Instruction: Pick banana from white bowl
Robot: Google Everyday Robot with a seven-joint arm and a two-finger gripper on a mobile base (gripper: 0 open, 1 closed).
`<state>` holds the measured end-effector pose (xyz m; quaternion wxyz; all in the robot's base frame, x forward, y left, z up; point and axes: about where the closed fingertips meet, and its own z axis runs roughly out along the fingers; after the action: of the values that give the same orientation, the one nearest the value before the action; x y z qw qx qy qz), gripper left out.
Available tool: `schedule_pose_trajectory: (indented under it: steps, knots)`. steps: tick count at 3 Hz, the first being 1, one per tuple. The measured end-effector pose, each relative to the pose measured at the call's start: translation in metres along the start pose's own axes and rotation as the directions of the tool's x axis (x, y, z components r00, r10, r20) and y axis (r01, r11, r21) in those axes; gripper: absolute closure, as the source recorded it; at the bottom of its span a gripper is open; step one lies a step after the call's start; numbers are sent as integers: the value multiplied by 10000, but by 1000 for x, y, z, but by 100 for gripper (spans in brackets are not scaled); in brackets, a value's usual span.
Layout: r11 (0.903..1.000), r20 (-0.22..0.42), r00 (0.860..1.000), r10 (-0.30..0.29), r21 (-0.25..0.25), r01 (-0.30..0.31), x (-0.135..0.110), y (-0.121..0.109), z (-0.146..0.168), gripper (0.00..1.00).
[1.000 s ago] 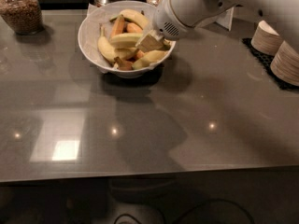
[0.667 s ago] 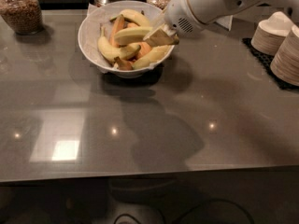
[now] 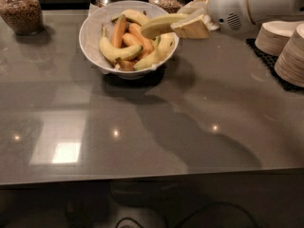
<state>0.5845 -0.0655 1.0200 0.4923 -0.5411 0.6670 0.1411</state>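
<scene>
The white bowl (image 3: pixel 92 42) stands at the back middle of the grey table, lined with white paper and holding several bananas. My gripper (image 3: pixel 190 25) is above the bowl's right rim, shut on the greenish-yellow banana (image 3: pixel 161 24). The banana sticks out to the left of the fingers, lifted above the other fruit. Orange-toned bananas (image 3: pixel 135 37) and yellow bananas (image 3: pixel 116 52) lie in the bowl below it.
Stacks of small beige bowls (image 3: pixel 285 46) stand on a black mat at the right edge. Glass jars (image 3: pixel 20 11) stand along the back, one at far left and two behind the bowl. The grey table (image 3: pixel 152 127) stretches toward me.
My gripper has risen and drawn back to the right, lifting the greenish-yellow banana up out of the pile in the bowl.
</scene>
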Motion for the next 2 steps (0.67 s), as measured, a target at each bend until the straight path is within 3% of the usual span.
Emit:
schedule_pose_trajectory:
  steps: [1, 2]
  knots:
    - [9999, 247, 9997, -92, -129, 96, 5, 8, -38, 100]
    - [9962, 134, 9991, -401, -773, 410, 12, 26, -65, 100]
